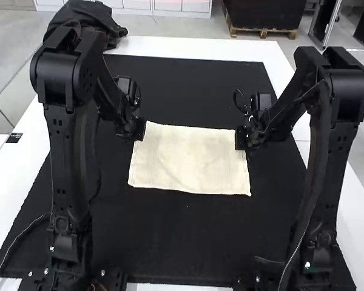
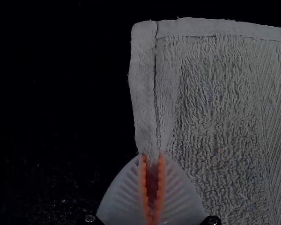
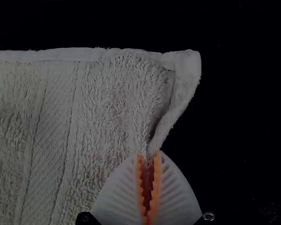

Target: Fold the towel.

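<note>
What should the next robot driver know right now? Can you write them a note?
Left hand: shut on the towel's left edge, near its far corner.
Right hand: shut on the right edge, near that side's far corner.
Towel: spread on the black mat.
Done: both side edges gripped.
To do: fold it; no finished fold can be made out.

Dark bundle [image 1: 92, 18] on our bench's [image 1: 176, 46] far left corner

We see a black mat [image 1: 188, 248] spread over the white bench, which shows along its borders. Near the left edge we spot a small black rectangle [image 1: 14, 138].
</note>
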